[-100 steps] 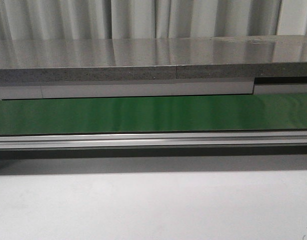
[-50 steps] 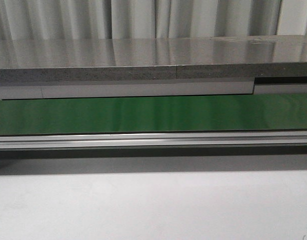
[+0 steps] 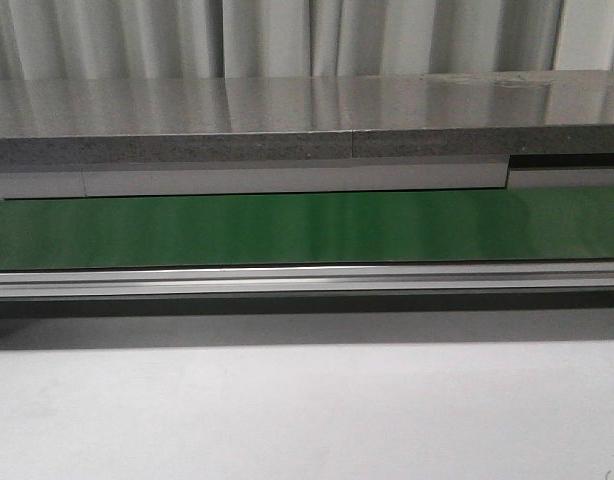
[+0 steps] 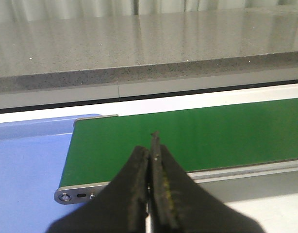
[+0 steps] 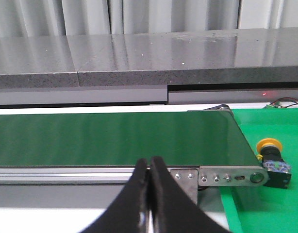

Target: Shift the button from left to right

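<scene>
A: Button (image 5: 273,160) is seen only in the right wrist view. It lies on its side on a green mat (image 5: 265,208), just beside the end of the conveyor belt (image 5: 115,138), its yellow head pointing away from the camera and its dark body close to the metal end bracket (image 5: 231,178).

B: And the grippers?

A: The right gripper (image 5: 149,167) has its jaws pressed together, nothing between them, and it hangs over the near rail of the belt, well apart from the button. The left gripper (image 4: 150,155) is closed and empty too, above the other end of the belt, where a blue surface (image 4: 27,165) begins.

B: So which step is this?

A: I judge it as a waiting or starting moment; no grasp is in hand. The button already sits at the right end, so I cannot say if the transfer is done or not begun. If it must be picked, the nearer right arm would need to open its jaws, go sideways over the mat and come down on the body.

B: What is unclear?

A: The front view shows only the belt, the grey worktop (image 3: 287,105) behind and the curtains (image 3: 287,35), no arms and no button. Part of the button's body is cut by the bracket.
</scene>
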Robot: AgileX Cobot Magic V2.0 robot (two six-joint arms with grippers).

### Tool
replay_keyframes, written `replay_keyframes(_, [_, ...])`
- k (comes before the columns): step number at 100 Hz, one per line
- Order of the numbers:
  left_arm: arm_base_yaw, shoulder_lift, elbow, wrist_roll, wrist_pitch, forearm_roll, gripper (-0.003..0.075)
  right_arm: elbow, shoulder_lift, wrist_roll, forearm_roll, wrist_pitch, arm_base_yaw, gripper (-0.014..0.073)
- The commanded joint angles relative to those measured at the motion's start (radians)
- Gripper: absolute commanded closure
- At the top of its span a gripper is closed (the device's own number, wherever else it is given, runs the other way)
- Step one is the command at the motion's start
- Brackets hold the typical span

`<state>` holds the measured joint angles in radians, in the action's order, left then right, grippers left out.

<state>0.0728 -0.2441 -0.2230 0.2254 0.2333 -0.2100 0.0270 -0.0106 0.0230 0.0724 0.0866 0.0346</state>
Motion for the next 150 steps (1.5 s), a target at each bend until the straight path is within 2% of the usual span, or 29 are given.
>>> replay_keyframes(1, [0.008, -0.007, -0.029, 0.002, -0.077, -0.014, 0.0741, -0.014, -0.02, 0.0, -0.008, -0.087, 0.001, 0.0662])
replay_keyframes(59, [0.008, 0.032, -0.019, -0.002, -0.1, 0.017, 0.0741, -0.014, -0.02, 0.0, -0.008, -0.087, 0.001, 0.0662])
replay_keyframes(66, [0.008, 0.068, -0.003, -0.037, -0.102, 0.052, 0.0741, -0.014, -0.02, 0.0, -0.008, -0.087, 0.001, 0.0662])
replay_keyframes(81, [0.008, 0.166, 0.068, -0.225, -0.104, 0.18, 0.0741, -0.014, -0.02, 0.0, -0.008, -0.087, 0.001, 0.0662])
replay_keyframes(91, [0.008, 0.239, 0.125, -0.298, -0.111, 0.251, 0.0741, -0.014, -0.02, 0.0, -0.008, -0.087, 0.001, 0.0662])
replay_keyframes(97, [0.008, 0.285, 0.154, -0.298, -0.117, 0.253, 0.0741, -0.014, -0.02, 0.0, -0.008, -0.087, 0.001, 0.0662])
replay_keyframes(150, [-0.035, 0.28, 0.277, -0.302, -0.272, 0.255, 0.0741, -0.014, -0.02, 0.0, -0.008, -0.087, 0.001, 0.0662])
